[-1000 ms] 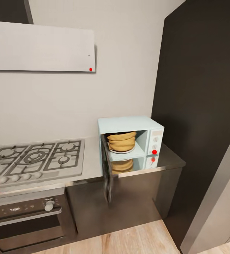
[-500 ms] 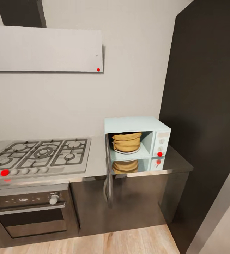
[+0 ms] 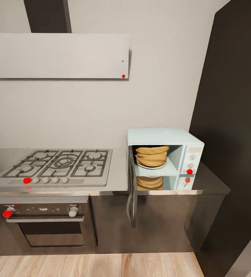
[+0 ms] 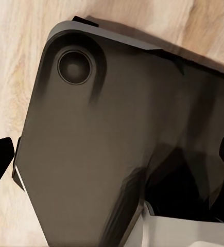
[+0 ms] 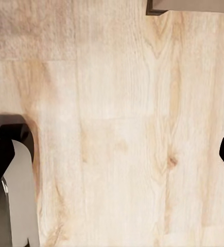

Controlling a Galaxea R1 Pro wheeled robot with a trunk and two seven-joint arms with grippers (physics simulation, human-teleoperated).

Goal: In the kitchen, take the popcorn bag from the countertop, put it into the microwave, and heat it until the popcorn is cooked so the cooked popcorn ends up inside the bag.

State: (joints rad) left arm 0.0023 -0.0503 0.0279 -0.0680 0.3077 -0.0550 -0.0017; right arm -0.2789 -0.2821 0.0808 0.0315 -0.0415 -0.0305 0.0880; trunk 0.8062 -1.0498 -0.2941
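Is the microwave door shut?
No, the microwave stands with its door swung open, and the popcorn bag sits in plain sight inside.

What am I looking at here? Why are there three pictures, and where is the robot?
These are computer-made pictures from a pretend robot on wheels with two arms. The big picture comes from a camera on its head. It sees a kitchen: a pale-blue microwave with its door swung open, standing on the grey countertop. Inside sits the tan popcorn bag on a white plate. Beside it is a gas stove, with an oven underneath and a white hood above.

The other two pictures come from cameras near the robot's grippers. They look down at the wooden floor; the left one also sees a dark part of the robot's own body. Both grippers look open, with nothing between their dark fingertips.
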